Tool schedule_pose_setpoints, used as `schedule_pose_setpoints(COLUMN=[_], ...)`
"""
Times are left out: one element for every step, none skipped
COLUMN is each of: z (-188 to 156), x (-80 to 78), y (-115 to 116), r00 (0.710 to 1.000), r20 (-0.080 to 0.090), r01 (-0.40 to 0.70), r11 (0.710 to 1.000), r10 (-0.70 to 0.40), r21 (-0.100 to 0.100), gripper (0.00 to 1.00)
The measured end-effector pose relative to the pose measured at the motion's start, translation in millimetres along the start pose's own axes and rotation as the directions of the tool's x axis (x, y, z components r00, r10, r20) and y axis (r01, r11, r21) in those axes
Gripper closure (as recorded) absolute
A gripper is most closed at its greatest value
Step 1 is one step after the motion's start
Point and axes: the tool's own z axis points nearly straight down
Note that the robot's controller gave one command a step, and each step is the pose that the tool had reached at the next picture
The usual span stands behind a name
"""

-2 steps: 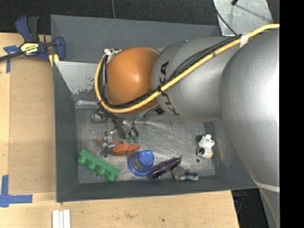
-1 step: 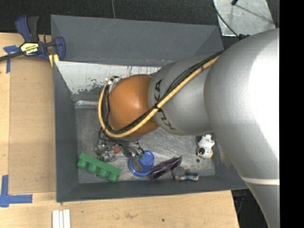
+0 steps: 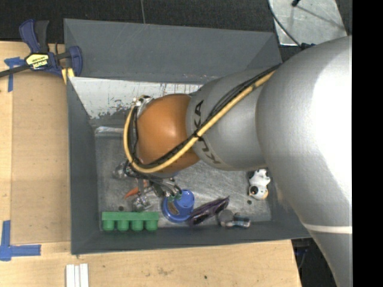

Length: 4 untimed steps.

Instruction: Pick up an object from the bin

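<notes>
— Silver arm (image 3: 287,118) reaches in from the right, orange cover (image 3: 164,130) low. Gripper (image 3: 143,197)?
— Beneath the cover, near the floor. Open or closed: cannot tell.
— Nearest thing?
— Green block (image 3: 130,222), just front-wall side, long axis along that bin wall (image 3: 179,241). Blue round piece (image 3: 178,207) beside.

The bin (image 3: 84,178) is matt grey metal, its floor scratched rough under the gripper (image 3: 140,197). Just beside the gripper, the green studded block (image 3: 130,221) looks like smooth plastic, and the blue round piece (image 3: 178,207) glossier. The orange wrist cover (image 3: 164,133) has a smooth sheen.
</notes>
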Motion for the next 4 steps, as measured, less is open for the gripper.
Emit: schedule_pose_setpoints(z=[0,0,0,3], x=[0.6,-0.2,0.1,-37.1], y=[1,0,0,-28], r00=[1.000,1.000,1.000,0.784], r20=[-0.003,0.001,0.001,0.001], r01=[0.001,-0.001,-0.002,0.620], r11=[1.000,1.000,1.000,0.784], r10=[-0.001,0.001,0.002,-0.621], r21=[-0.002,0.000,0.000,-0.010], gripper=[1.00,0.00,0.00,1.00])
